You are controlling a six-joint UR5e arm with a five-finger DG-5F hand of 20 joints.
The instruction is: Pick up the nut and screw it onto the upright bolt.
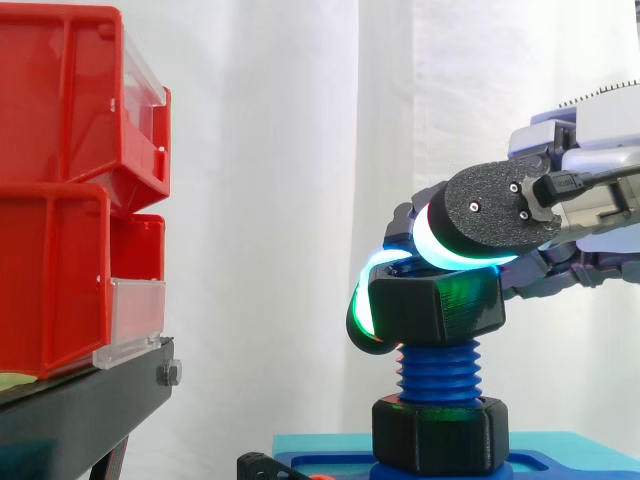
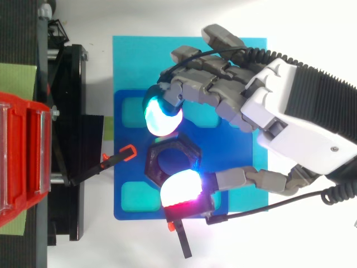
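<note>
**Side view.** Bolt (image 1: 440,372): blue, coarse thread, standing upright. Nut (image 1: 437,305): black, hexagonal, sitting on the bolt's top end and looking level, with bare thread showing below it. A lower black nut (image 1: 440,435) rings the bolt's foot, resting on the blue base (image 1: 570,452). The hand (image 1: 590,150) comes in from the view's right, above the bolt's top. Its fingertips (image 1: 470,215) are curled down onto the nut. One pad glows cyan on the nut's upper face, and another glows green against the nut's side away from the arm. Red bins (image 1: 70,180) stand well apart from the bolt toward the view's left, on a black stand (image 1: 80,405).

**Top view.** Nut (image 2: 192,156) is seen from above as a ring over the bolt. The hand (image 2: 273,106) pinches it. A cyan-green pad (image 2: 163,117) touches one edge and a white-magenta pad (image 2: 181,190) touches the opposite edge. An orange-tipped clamp (image 2: 127,152) lies near the bolt, on the bins' side.
</note>
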